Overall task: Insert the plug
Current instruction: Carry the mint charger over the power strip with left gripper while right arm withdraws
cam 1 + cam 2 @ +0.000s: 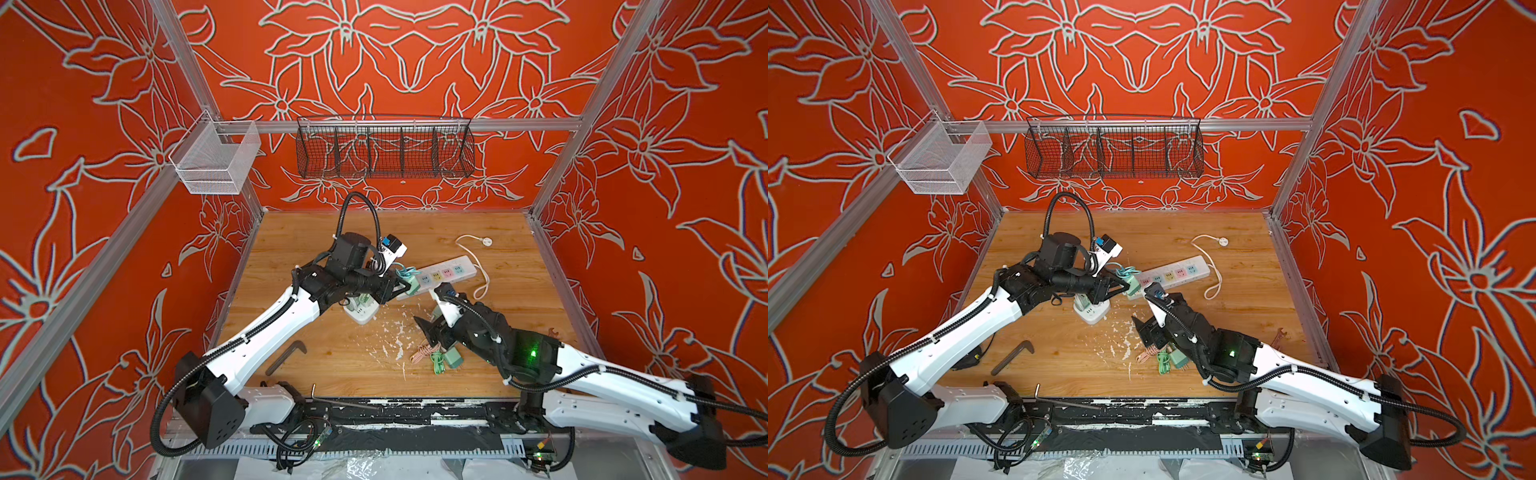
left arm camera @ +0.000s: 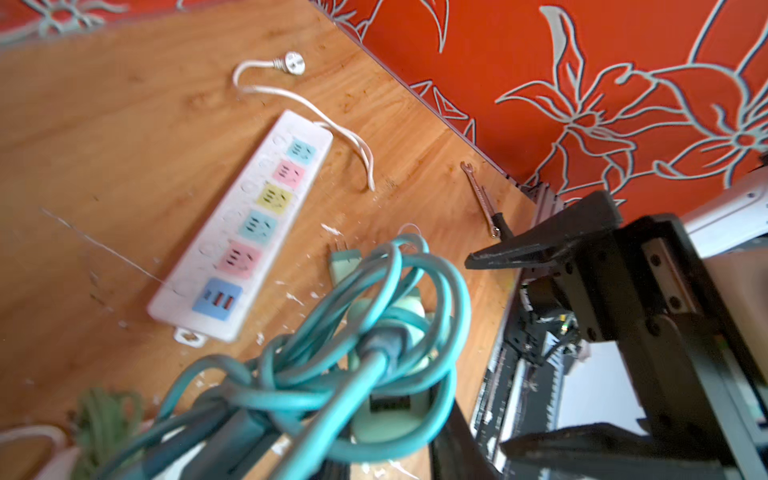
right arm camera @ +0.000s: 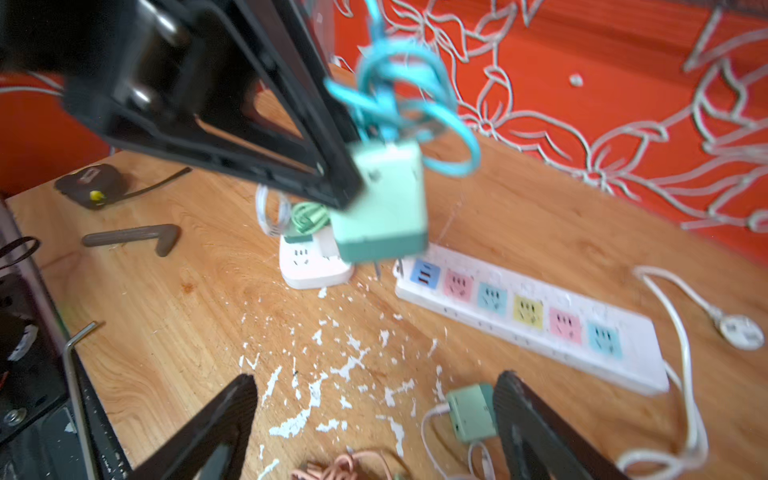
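The plug (image 1: pixel 412 285) is a pale green block with a bundle of teal cable (image 2: pixel 332 332) on top. My left gripper (image 1: pixel 405 286) is shut on it and holds it in the air, prongs down, high above the near end of the white power strip (image 1: pixel 446 272). In the right wrist view the plug (image 3: pixel 382 203) hangs just off the strip's (image 3: pixel 528 311) blue USB end. The strip's coloured sockets are all bare. My right gripper (image 3: pixel 376 380) stands open and high over the table with nothing between its fingers.
A second green charger (image 3: pixel 471 411) lies beside one right finger, with pink cable (image 3: pixel 349 467) close by. A white cube socket (image 1: pixel 361 311) with a green cable plugged in stands under the left arm. A brown L-shaped key (image 1: pixel 286 353) and white flakes lie on the wood.
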You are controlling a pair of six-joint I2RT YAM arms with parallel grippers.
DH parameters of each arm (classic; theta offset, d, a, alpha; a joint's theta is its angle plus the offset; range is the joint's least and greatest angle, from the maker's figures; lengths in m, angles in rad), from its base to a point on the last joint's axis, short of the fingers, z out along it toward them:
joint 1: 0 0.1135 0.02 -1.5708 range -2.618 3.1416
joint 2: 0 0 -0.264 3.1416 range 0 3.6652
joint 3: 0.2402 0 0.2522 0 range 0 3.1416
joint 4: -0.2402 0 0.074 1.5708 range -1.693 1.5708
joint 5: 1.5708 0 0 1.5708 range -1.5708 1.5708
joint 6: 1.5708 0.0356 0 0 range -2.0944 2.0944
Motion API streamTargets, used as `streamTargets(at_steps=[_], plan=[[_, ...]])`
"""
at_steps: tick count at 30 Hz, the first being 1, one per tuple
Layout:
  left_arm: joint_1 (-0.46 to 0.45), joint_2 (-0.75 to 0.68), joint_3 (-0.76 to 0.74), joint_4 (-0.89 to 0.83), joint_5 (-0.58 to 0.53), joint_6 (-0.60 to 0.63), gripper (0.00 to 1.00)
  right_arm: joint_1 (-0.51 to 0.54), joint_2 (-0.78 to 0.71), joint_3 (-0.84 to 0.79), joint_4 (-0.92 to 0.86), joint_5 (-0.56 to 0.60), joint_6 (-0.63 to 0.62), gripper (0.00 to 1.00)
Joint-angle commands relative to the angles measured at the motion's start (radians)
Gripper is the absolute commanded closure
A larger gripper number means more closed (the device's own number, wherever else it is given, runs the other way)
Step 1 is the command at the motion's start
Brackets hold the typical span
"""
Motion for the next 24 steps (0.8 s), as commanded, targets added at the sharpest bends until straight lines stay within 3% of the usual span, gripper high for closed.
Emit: streamTargets(at_steps=[1,5,11,16,24], plan=[[0.04,0.089,0.085,0.013,-0.008,0.095,1.0,-0.05,-0.028,-0.022,-0.125,0.017,0.133,0.08],[0.094,0.241,0.215,-0.031,0.055,0.122,1.0,-0.098,-0.038,-0.04,-0.213,0.062,0.211,0.06],[0.109,0.417,0.368,-0.119,0.0,0.259,1.0,-0.144,-0.044,-0.043,-0.3,0.052,0.258,0.04],[0.114,0.451,0.326,-0.027,-0.049,0.324,1.0,-0.181,-0.065,-0.062,-0.329,0.022,0.287,0.03],[0.114,0.495,0.259,0.087,-0.052,0.312,1.0,-0.222,-0.053,-0.069,-0.338,-0.048,0.292,0.03]])
